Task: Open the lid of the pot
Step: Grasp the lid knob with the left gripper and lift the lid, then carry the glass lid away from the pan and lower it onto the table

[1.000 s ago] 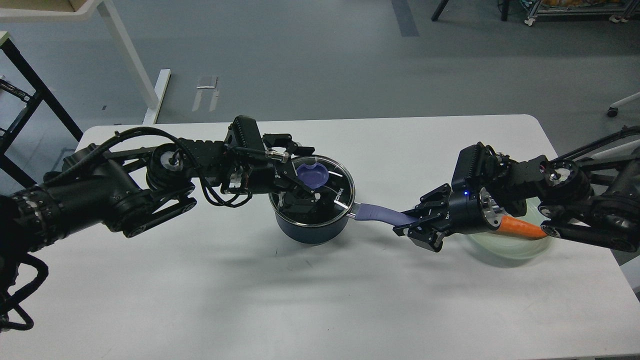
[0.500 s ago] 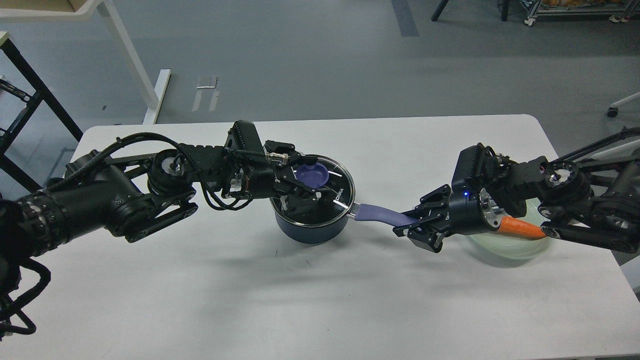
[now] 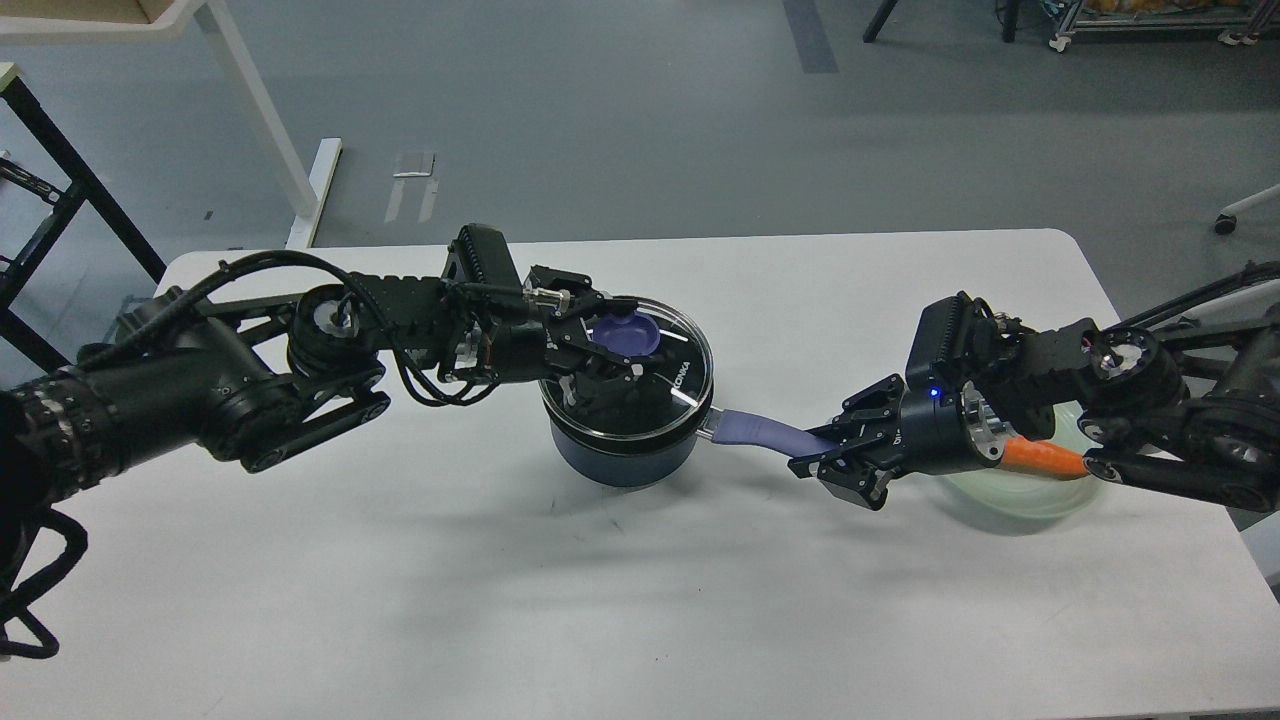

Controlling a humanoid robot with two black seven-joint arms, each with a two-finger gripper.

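A dark blue pot (image 3: 620, 460) stands mid-table with a purple handle (image 3: 755, 428) pointing right. Its glass lid (image 3: 668, 398) has a purple knob (image 3: 632, 332). My left gripper (image 3: 612, 342) comes in from the left and is shut on the knob. It holds the lid slightly above the pot's rim, tilted. My right gripper (image 3: 832, 452) is shut on the far end of the pot's handle.
An orange carrot (image 3: 1045, 458) lies in a pale green translucent bowl (image 3: 1010, 498) under my right arm. The white table (image 3: 400, 600) has its far edge just behind the pot. A white table leg (image 3: 262, 120) stands on the floor beyond.
My left gripper has closed onto the knob and raised the lid a little off the pot, up and slightly away. My right gripper has stayed on the handle.
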